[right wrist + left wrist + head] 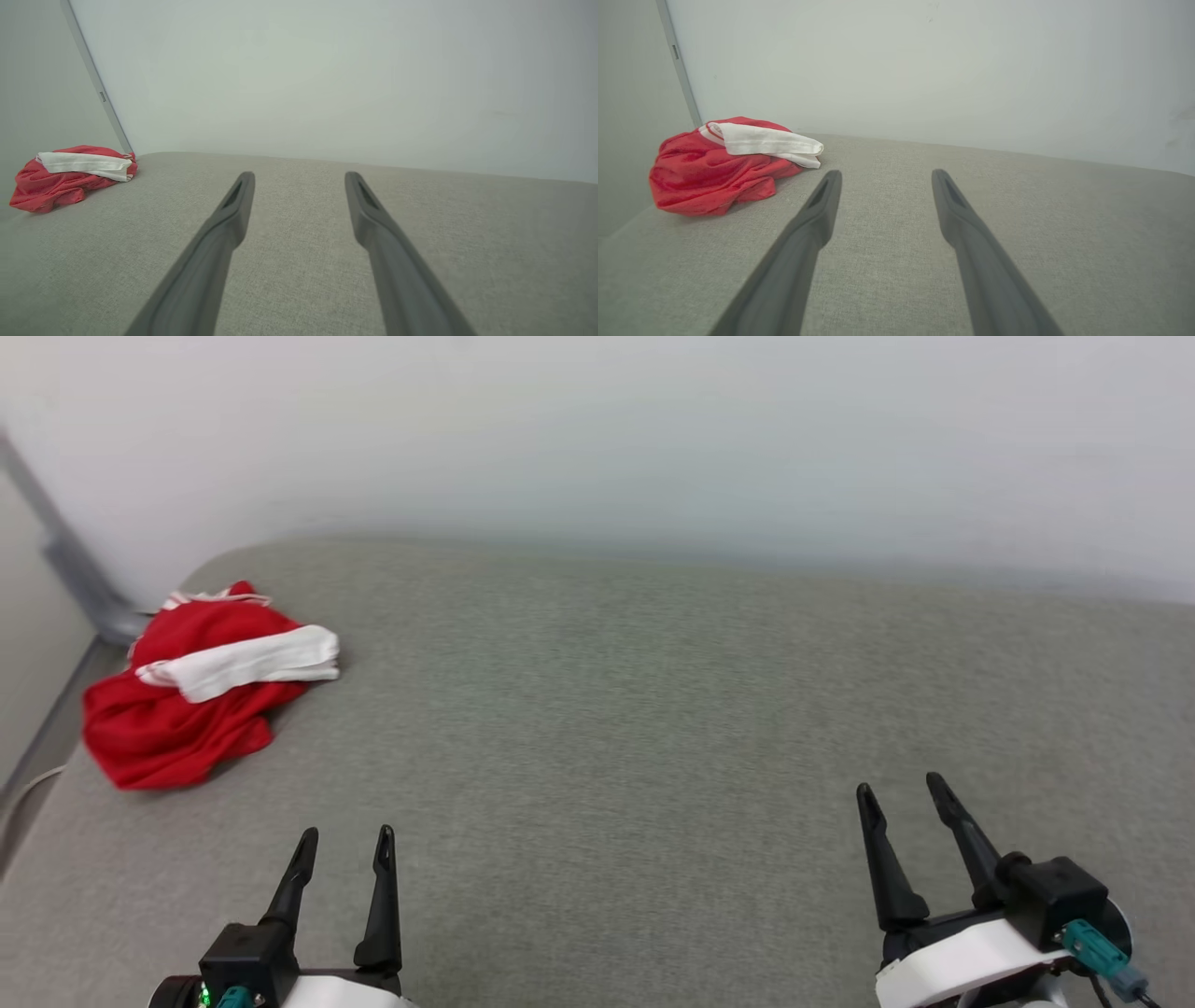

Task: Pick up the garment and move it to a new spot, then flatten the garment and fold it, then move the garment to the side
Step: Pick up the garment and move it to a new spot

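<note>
Red garment (pixel 177 728) with a white sleeve lying across the top. Scrunched up in a soft, lumpy heap, not flat. Resting at the far left corner of the grey cloth surface (pixel 653 709), right by its edge.

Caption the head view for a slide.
Crumpled red-and-white shirt at far left of the grey fabric surface; left gripper and right gripper empty, jaws open.
</note>
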Motion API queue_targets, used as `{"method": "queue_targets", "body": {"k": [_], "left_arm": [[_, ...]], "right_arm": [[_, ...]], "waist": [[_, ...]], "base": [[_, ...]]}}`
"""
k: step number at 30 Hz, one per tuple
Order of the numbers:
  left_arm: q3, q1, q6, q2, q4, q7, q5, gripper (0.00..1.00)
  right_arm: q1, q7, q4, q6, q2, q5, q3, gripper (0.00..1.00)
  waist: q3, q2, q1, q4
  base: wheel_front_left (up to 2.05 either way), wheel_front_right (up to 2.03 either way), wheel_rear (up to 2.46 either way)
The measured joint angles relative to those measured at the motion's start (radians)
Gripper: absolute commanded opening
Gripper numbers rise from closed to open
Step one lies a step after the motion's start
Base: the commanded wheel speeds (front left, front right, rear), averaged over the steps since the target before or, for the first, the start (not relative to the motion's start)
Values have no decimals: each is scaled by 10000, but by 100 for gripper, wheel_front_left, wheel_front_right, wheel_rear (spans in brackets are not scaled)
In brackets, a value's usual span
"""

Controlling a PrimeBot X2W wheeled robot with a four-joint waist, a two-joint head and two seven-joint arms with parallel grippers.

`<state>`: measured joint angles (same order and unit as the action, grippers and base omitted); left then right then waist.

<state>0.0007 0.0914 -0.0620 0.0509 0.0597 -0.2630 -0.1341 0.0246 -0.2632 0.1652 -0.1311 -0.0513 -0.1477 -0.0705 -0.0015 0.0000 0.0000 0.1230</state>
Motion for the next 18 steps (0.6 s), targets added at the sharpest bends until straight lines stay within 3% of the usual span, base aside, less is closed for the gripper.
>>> {"method": "queue_targets", "body": {"k": [18], "left_arm": [[355, 240, -90, -2, -19, 0, 267, 100]], "right_arm": [[-183, 0, -17, 0, 2, -280, -516, 100]], "waist": [[-269, 0, 0, 2330]], "base": [[0, 0, 0]]}}
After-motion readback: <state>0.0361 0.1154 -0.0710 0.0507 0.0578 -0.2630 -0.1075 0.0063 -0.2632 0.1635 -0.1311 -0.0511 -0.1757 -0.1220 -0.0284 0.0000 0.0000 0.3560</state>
